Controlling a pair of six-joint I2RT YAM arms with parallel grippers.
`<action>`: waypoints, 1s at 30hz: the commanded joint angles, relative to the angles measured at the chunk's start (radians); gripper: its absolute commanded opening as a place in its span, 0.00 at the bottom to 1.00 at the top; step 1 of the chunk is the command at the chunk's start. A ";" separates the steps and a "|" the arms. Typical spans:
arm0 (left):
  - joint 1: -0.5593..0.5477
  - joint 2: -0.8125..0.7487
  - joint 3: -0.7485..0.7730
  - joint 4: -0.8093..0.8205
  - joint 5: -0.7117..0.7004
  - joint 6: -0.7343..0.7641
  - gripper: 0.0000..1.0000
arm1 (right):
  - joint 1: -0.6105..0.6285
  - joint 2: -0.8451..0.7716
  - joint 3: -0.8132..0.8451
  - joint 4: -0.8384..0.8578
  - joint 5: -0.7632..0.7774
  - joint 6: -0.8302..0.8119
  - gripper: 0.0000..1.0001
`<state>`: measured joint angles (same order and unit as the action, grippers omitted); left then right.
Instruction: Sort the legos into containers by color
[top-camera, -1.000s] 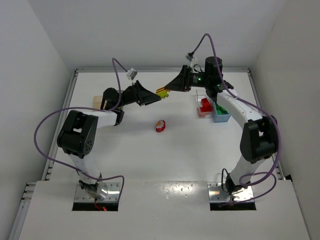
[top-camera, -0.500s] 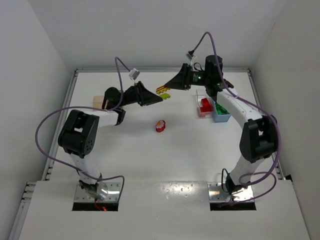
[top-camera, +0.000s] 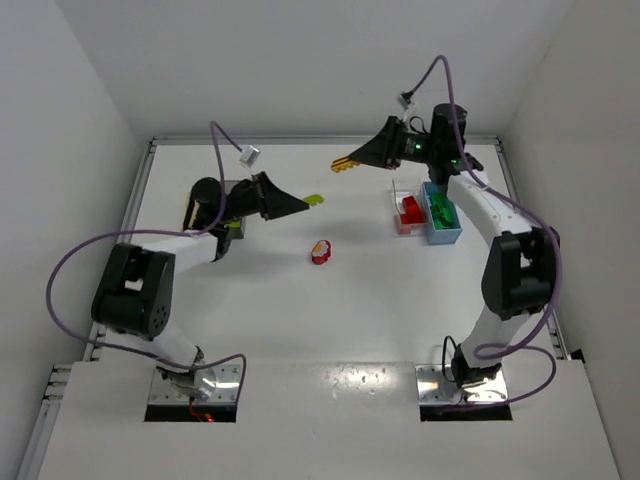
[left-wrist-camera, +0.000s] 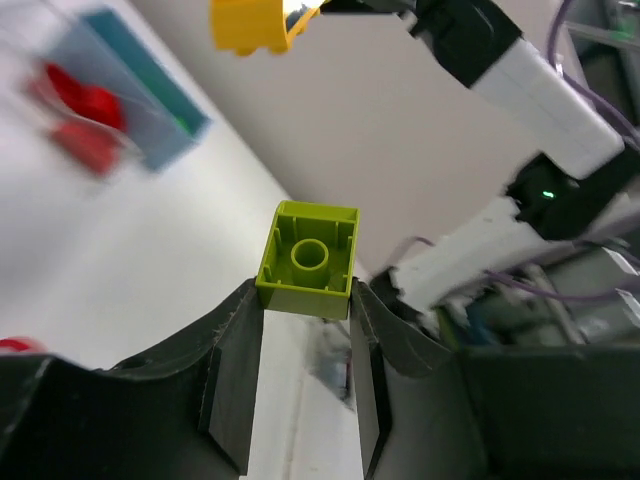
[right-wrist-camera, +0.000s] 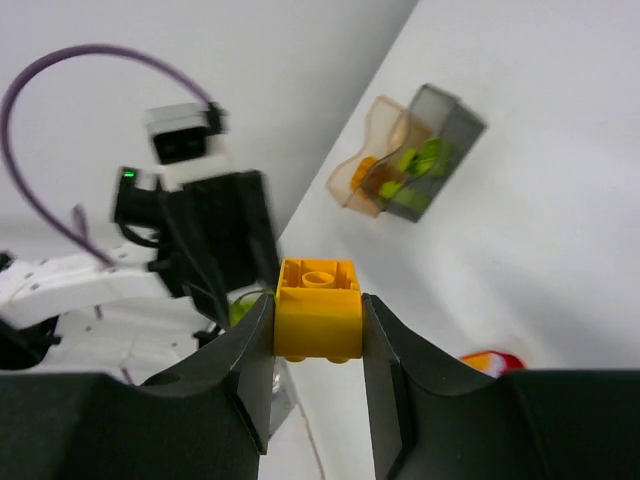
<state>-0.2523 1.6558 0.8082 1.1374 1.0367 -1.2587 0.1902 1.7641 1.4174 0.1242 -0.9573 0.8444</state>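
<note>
My left gripper (left-wrist-camera: 305, 295) is shut on a lime green lego (left-wrist-camera: 307, 260), held in the air left of the table's middle (top-camera: 313, 201). My right gripper (right-wrist-camera: 317, 310) is shut on a yellow-orange lego (right-wrist-camera: 318, 322), raised near the back of the table (top-camera: 345, 165). The two held bricks are apart. A red and yellow lego cluster (top-camera: 320, 251) lies on the table between the arms. A clear container (top-camera: 408, 212) holds red bricks, and a light blue container (top-camera: 441, 217) beside it holds green ones. The orange container (right-wrist-camera: 365, 172) and the dark grey container (right-wrist-camera: 432, 148) stand together at the left.
White walls close in the table (top-camera: 330, 310) at the back and on both sides. The left arm's cable (top-camera: 225, 140) loops above the left side. Most of the orange container is hidden behind the left arm in the top view.
The yellow and green bricks, joined one second ago, have come apart. My left gripper moved left with the green one; my right gripper moved back and right with the yellow one.
</note>
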 joint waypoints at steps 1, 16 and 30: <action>0.082 -0.192 0.005 -0.331 -0.059 0.324 0.09 | -0.092 -0.040 -0.023 0.020 -0.003 -0.042 0.00; 0.203 -0.153 0.339 -1.464 -0.925 1.087 0.16 | -0.258 -0.161 -0.144 -0.228 0.009 -0.367 0.00; 0.228 0.105 0.512 -1.484 -0.935 1.076 0.21 | -0.268 -0.227 -0.184 -0.273 0.009 -0.415 0.00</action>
<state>-0.0254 1.7332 1.2667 -0.3450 0.1158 -0.1833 -0.0830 1.5829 1.2358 -0.1532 -0.9424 0.4709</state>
